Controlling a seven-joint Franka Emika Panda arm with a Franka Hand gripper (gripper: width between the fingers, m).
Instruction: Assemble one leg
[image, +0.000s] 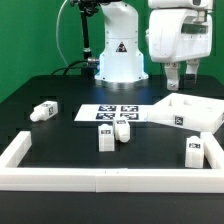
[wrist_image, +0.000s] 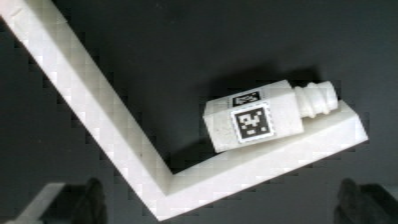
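Leg (wrist_image: 263, 118) lies on its side on the black counter (wrist_image: 267, 40), tucked in the corner of the white wall (wrist_image: 75, 90), and it looks light, hard and a bit slippery, so the wide-open, empty claw (image: 180, 72) should pinch its flat sides near the middle.

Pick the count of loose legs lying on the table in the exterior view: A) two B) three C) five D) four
D: four show in the exterior view: the far-left leg, the two middle legs just in front of the marker board, and the right leg.
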